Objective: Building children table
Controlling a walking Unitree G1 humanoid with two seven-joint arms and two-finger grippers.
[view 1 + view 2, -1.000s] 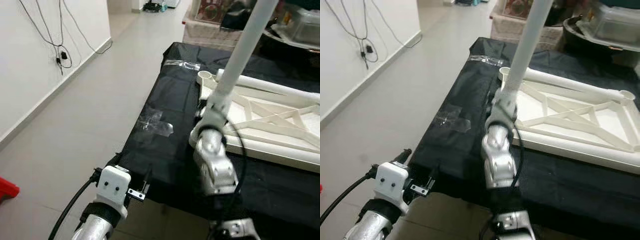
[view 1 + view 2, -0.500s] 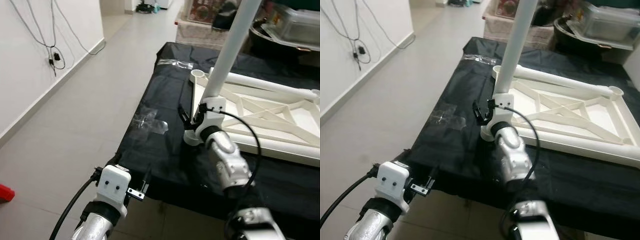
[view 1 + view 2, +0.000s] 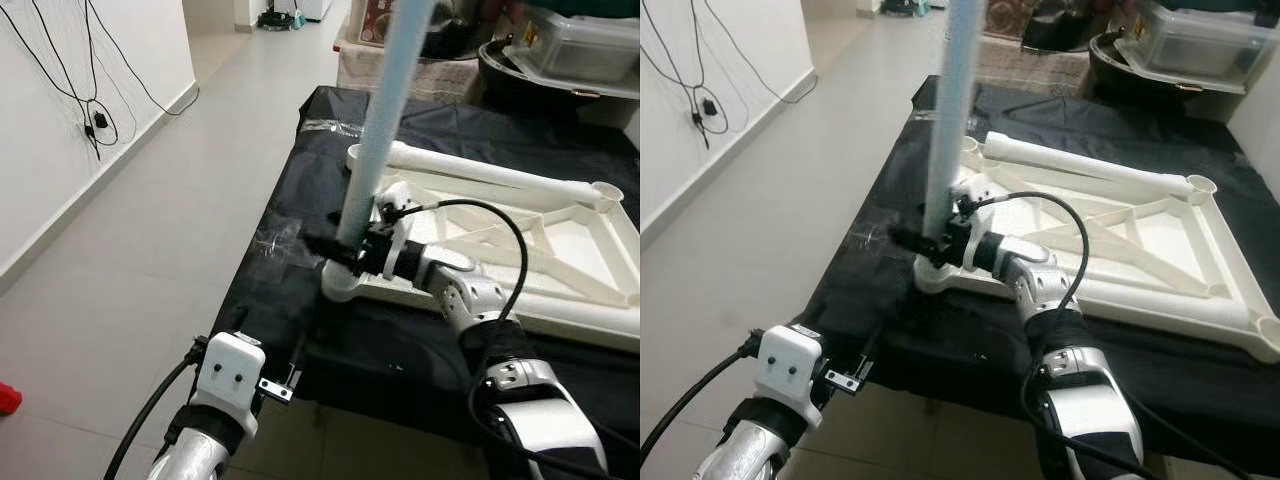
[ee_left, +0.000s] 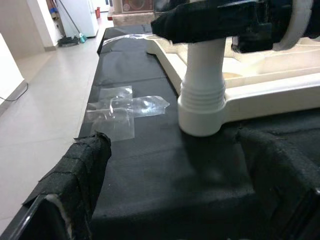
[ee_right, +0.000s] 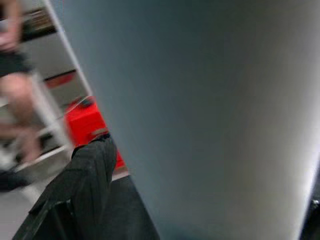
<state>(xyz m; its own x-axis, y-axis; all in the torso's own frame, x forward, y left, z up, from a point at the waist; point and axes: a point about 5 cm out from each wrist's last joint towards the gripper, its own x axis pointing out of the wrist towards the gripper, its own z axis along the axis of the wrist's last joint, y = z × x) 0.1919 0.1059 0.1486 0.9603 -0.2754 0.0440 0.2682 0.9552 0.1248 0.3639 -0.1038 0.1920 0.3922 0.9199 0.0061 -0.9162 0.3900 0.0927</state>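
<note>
Black-draped bench (image 3: pixel 300 230): right claw (image 3: pixel 345 248) open around upright table leg (image 3: pixel 378 130) in white frame (image 3: pixel 520 250) corner; left claw (image 4: pixel 165 200) wide.

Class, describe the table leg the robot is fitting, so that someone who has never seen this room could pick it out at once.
Start at the black-covered table with the white table frame lying flat on it. At the frame's near left corner, the right gripper is open around a long white table leg that stands upright in the corner socket. It is the only upright tube; the frame's other tubes lie flat.
</note>
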